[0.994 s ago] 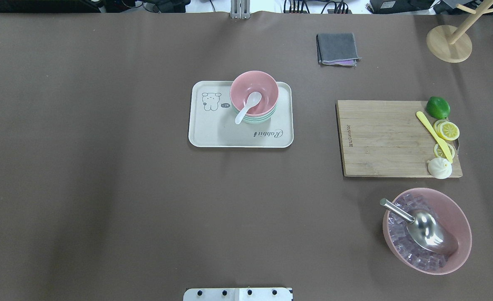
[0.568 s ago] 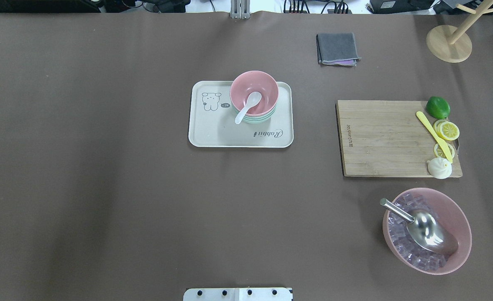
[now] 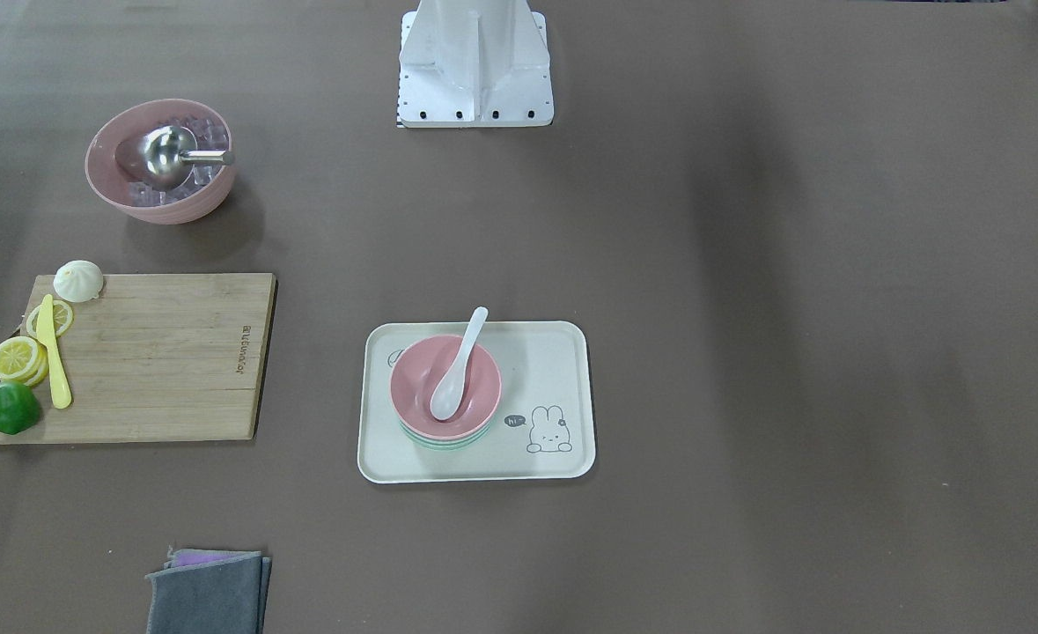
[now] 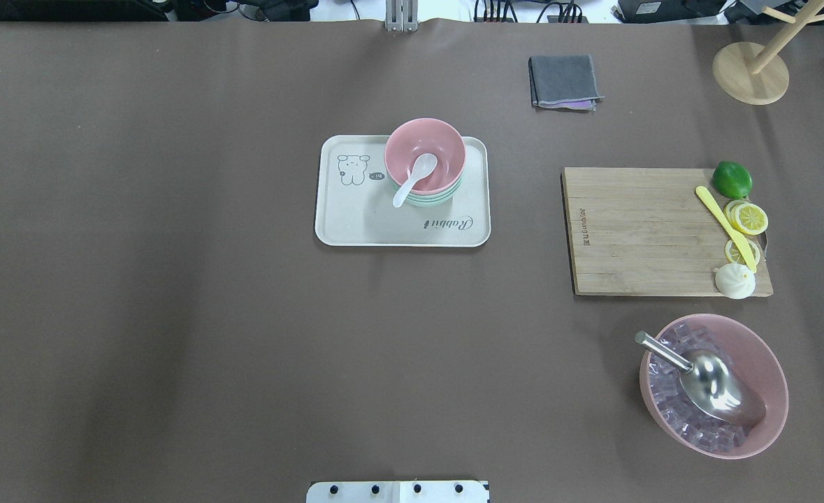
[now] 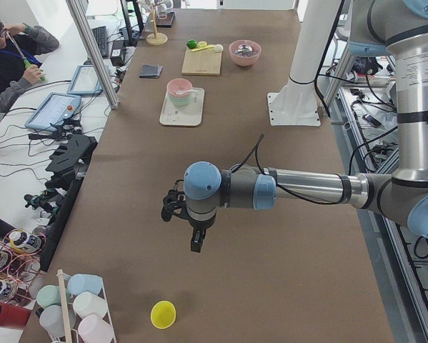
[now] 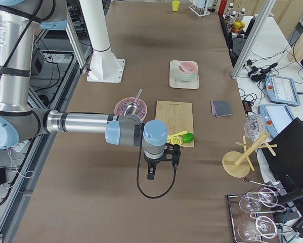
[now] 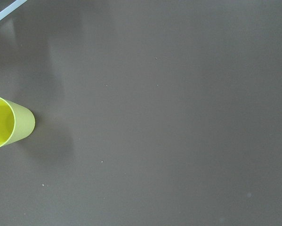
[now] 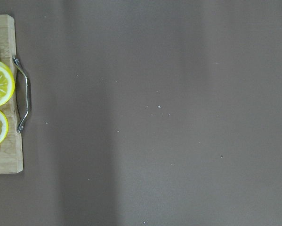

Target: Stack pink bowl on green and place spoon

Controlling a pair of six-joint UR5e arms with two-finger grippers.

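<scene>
spoon (image 4: 412, 179) in pink bowl (image 4: 446, 150) atop green bowl (image 4: 429, 202), left claw (image 5: 171, 210), right claw (image 6: 174, 153) far off, opening unclear

Even, diffuse overhead light. Broad pale sheen bands across the table (image 4: 174, 314). Shadows soft and short. Bright glint on the metal scoop (image 4: 719, 388). Views sharp, no evident blur.

You can read "Rabbit" in script on the tray (image 4: 356, 227), upside down in the overhead view. From the front you'll spot a tiny "hi~" bubble beside its bunny drawing (image 3: 551, 431). The cutting board (image 4: 635, 230) has a burnt-in brand, too small to make out.
</scene>
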